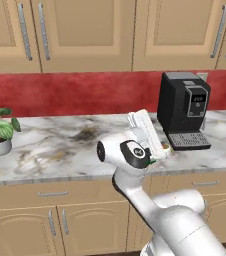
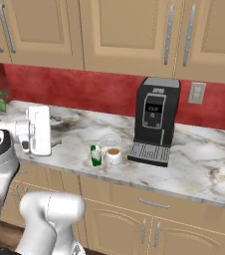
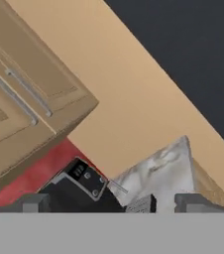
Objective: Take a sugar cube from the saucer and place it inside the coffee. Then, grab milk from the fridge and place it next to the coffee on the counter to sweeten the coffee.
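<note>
On the counter (image 2: 194,164), left of the coffee machine (image 2: 154,119), you see milk (image 2: 95,156) just beside the coffee (image 2: 113,156). Gripper (image 3: 111,203): fingertips (image 3: 34,203) set wide, holding nothing.

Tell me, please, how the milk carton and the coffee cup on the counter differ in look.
The milk is a narrow upright carton, white with green, while the coffee is a round white cup, open on top with brown liquid showing. The milk stands taller than the coffee. Both rest upright, side by side, on the counter before the coffee machine.
</note>
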Available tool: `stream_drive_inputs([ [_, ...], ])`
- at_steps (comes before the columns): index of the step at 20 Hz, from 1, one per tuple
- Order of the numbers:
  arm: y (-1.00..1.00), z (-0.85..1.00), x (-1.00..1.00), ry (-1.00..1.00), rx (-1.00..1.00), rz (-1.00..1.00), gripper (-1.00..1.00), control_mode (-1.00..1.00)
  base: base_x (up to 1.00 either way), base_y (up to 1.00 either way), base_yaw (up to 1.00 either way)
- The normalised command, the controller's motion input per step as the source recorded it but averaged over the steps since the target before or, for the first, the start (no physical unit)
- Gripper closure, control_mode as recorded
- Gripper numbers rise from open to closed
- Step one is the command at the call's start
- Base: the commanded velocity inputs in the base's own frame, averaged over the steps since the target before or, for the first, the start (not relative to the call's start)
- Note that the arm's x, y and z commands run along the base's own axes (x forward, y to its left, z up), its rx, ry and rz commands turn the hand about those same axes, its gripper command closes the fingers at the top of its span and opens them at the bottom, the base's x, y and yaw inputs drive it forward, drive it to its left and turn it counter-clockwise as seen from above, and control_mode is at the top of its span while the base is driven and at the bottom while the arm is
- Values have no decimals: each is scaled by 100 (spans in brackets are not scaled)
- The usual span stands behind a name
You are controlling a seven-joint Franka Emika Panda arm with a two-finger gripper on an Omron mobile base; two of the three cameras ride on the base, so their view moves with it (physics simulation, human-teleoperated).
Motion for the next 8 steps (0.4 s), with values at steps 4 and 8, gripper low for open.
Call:
stream_drive_inputs([
  [4,-35,93,-100,-76,0,0,-100,-100,0,0,0],
  [8,-46,100,-100,-69,6,0,-100,-100,0,0,0],
])
